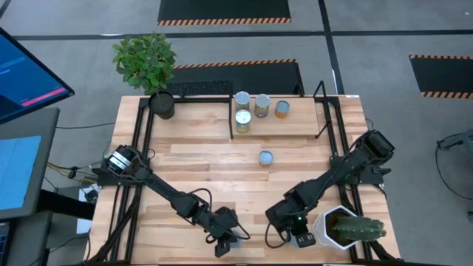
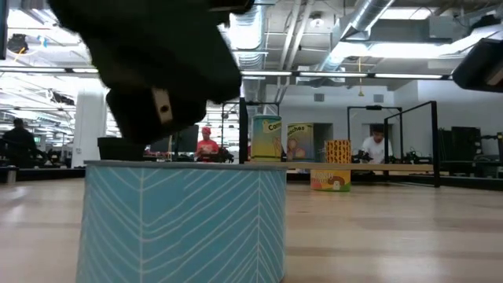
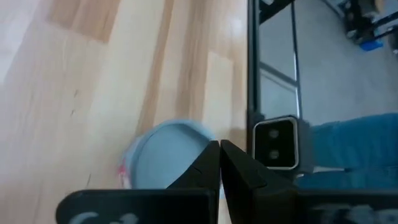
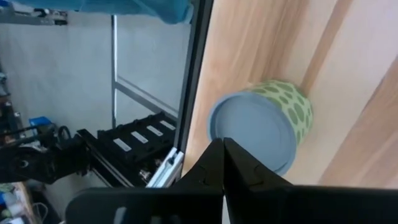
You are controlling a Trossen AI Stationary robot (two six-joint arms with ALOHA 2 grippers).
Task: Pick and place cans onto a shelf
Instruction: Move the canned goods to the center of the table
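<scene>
Both pincers clenched and empty over cans at the table's near edge.

A green-dotted can (image 4: 261, 124) with a pale-blue top stands near the edge, just under the right gripper (image 4: 222, 146), whose fingers are pressed together on nothing. To its left, a blue-topped can (image 3: 165, 155) sits just below the left gripper (image 3: 219, 149), which is likewise clenched and holds nothing. Four shelf cans (image 1: 243, 120) stand on the shelf (image 1: 295, 129) at the far side, and a lone can (image 1: 266, 157) stands mid-table. The shelf cans' labels are green, yellow and orange, and one of them reads "Corn".
</scene>
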